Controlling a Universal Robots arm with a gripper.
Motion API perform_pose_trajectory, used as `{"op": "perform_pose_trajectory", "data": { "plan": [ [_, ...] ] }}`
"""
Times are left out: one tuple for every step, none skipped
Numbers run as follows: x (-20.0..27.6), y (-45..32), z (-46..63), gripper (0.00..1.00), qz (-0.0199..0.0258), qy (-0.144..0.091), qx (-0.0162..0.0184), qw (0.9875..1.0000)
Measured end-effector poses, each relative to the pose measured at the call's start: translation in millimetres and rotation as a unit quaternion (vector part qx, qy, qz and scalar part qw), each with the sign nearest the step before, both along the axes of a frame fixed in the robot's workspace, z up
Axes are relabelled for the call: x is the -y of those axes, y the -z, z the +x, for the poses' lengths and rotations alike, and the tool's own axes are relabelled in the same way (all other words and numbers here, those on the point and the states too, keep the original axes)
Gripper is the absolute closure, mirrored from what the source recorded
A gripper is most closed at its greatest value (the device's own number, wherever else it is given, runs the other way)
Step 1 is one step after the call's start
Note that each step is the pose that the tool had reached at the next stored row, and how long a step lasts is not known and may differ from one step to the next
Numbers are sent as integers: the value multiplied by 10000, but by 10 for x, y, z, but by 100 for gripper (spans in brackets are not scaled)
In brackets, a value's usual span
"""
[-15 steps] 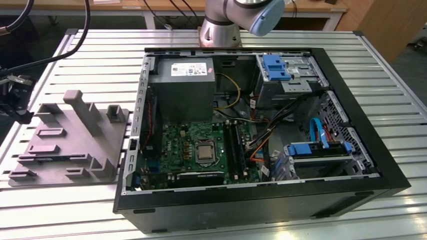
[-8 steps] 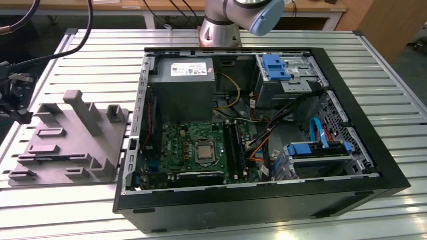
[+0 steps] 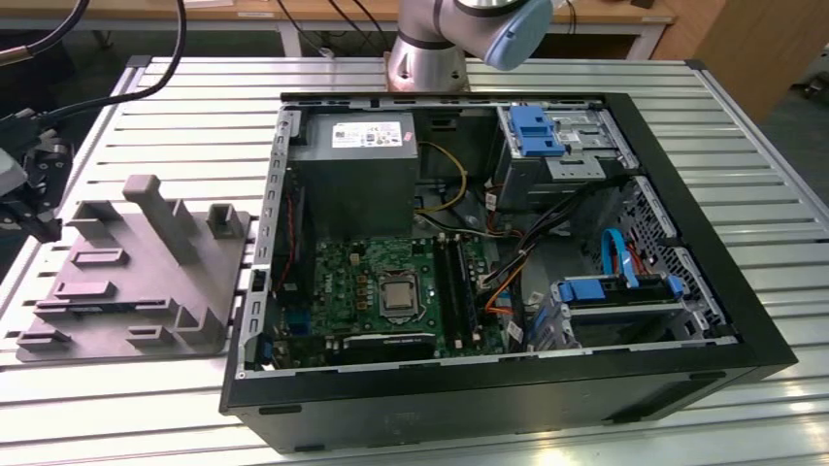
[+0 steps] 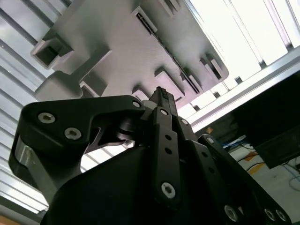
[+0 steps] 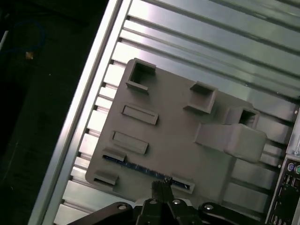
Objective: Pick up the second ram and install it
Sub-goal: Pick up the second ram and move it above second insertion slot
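The second ram (image 5: 140,168) is a thin dark blue stick lying in a slot near the edge of the grey holder block (image 5: 178,136). In the exterior view the ram (image 3: 101,309) shows as a bluish strip low on that block (image 3: 143,282), which lies on the table at the view's left. My gripper (image 5: 162,184) hovers above the ram with its black fingertips pressed together, holding nothing. From outside, the gripper (image 3: 43,228) hangs over the block's left edge. The gripper (image 4: 161,93) points down at the block (image 4: 117,42).
An open black computer case (image 3: 518,388) lies on the slatted aluminium table (image 3: 182,87). Inside it are the green motherboard (image 3: 349,282) with its long black memory slots (image 3: 453,282), a power supply (image 3: 356,155) and blue drive brackets (image 3: 538,131). The arm's base (image 3: 428,58) stands behind the case.
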State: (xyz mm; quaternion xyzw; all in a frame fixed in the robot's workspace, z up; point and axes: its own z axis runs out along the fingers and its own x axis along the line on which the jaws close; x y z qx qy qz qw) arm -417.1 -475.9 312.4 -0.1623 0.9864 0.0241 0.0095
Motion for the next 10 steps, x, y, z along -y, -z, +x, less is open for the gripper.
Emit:
{"op": "perform_pose_trajectory", "data": {
  "plan": [
    [0, 2, 0, 90, 0, -89, 0, 10000],
    [0, 4, 0, 90, 0, -180, 0, 9998],
    [0, 6, 0, 90, 0, -277, 0, 9996],
    [0, 8, 0, 90, 0, -367, 0, 9993],
    [0, 10, 0, 90, 0, -457, 0, 9990],
    [0, 12, 0, 90, 0, -547, 0, 9985],
    [0, 14, 0, 90, 0, -637, 0, 9980],
    [0, 16, 0, 90, 0, -726, 0, 9974],
    [0, 17, 0, 90, 0, -814, 0, 9967],
    [0, 19, 0, 90, 0, -911, 0, 9958]
  ]
}}
